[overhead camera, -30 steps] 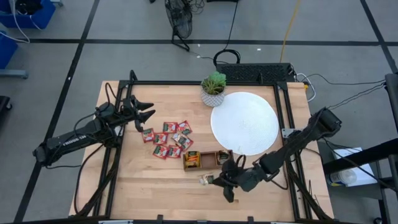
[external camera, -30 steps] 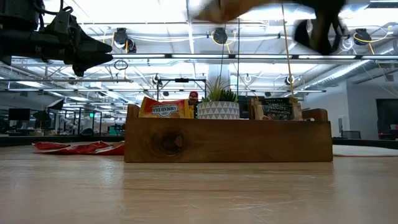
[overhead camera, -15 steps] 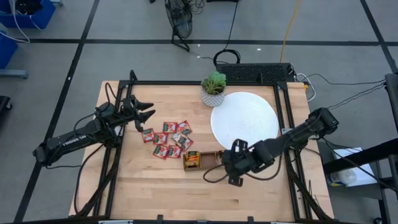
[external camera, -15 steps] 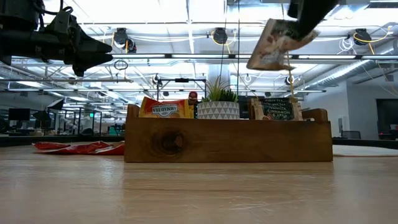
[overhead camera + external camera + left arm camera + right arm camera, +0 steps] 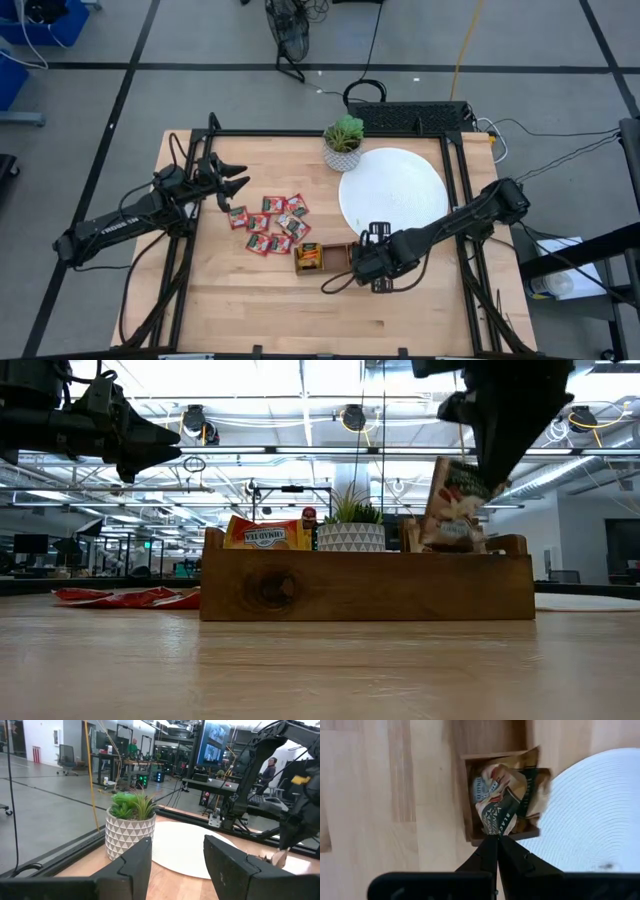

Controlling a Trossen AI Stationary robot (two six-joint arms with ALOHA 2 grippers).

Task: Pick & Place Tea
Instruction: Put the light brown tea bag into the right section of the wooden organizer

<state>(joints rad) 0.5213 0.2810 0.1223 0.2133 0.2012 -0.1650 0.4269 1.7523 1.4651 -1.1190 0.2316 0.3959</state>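
Your right gripper (image 5: 496,840) is pinched together on a pale tea sachet (image 5: 507,802), holding it by one edge right above the end compartment of the wooden tray (image 5: 365,585) nearest the white disc (image 5: 393,195), where other sachets already stand. Your left gripper (image 5: 232,182) waits with its fingers apart and holding nothing, above the table's (image 5: 250,310) left side. The loose red sachets (image 5: 270,225) lie on the wood between it and the tray.
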